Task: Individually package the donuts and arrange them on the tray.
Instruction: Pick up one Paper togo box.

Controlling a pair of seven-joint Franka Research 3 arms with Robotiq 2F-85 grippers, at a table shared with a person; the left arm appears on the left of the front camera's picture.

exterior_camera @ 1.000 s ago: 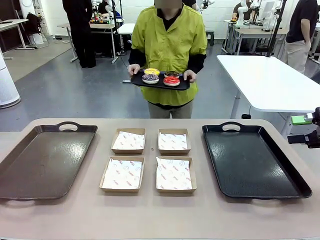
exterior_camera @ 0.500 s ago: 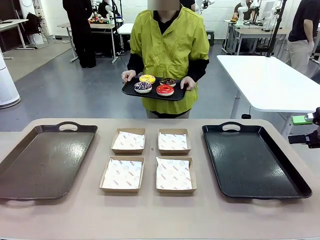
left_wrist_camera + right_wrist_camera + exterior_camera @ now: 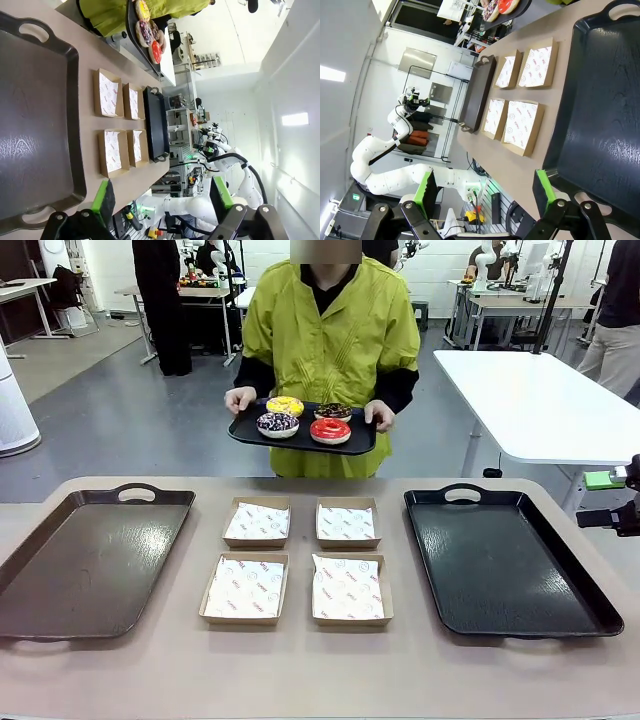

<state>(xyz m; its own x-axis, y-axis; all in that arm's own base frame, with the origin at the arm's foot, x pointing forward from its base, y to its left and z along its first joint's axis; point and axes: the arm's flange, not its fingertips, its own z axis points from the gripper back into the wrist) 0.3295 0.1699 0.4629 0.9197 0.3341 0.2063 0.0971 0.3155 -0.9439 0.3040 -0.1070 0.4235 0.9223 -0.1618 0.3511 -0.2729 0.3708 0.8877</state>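
While scanning past the tabletop (image 3: 300, 670), spot four donuts (image 3: 320, 431) on small black tray (image 3: 300, 448) carried by person at far side. Judge them light, soft, icing sticky and easily marred. Suggest gentle pinch across plain ring sides, avoiding tops. Find left hand (image 3: 161, 189) and right hand (image 3: 485, 189) both spread wide, empty.

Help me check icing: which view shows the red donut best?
Front view: the red donut lies whole on the carried tray. Left wrist view shows it tiny, sideways; right wrist view clips it at the edge.
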